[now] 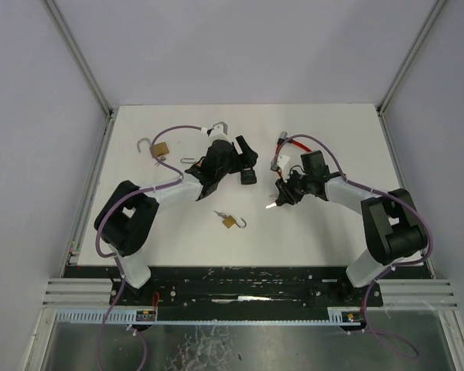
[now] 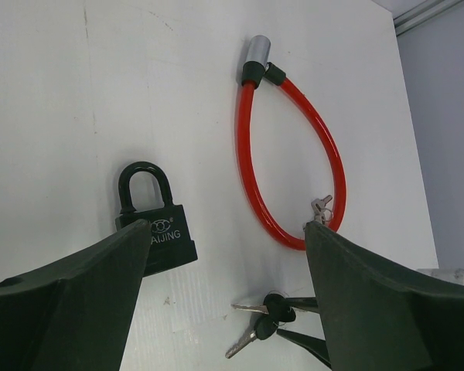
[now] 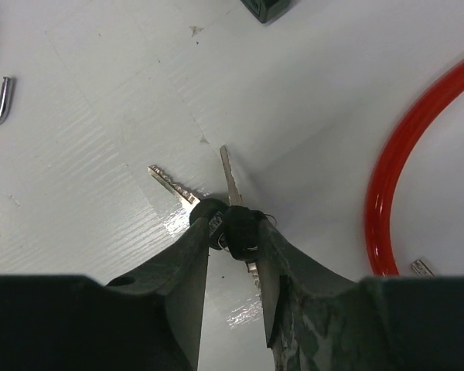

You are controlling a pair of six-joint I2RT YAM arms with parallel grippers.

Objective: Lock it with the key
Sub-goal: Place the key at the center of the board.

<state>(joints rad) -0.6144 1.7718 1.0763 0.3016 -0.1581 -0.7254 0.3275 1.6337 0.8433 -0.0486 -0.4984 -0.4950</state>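
A black padlock [image 2: 158, 236] with its shackle closed lies on the white table, also seen from above [image 1: 248, 177]. My left gripper [image 2: 226, 228] hovers open over it, the padlock under its left finger [image 2: 69, 301]. Three black-headed keys [image 3: 232, 220] on a ring rest at the table surface, two of their blades pointing away. My right gripper [image 3: 233, 228] stands around the key heads with its jaws slightly apart, about as wide as the heads. In the left wrist view the keys [image 2: 274, 309] sit right of the padlock. From above, the right gripper [image 1: 281, 197] is low at the keys [image 1: 272, 204].
A red cable lock [image 2: 251, 178] loops on the table beyond the keys, small keys [image 2: 322, 207] hanging from it. A brass padlock [image 1: 161, 148] with open shackle lies at the far left, another brass padlock [image 1: 228, 221] near the front middle. White walls enclose the table.
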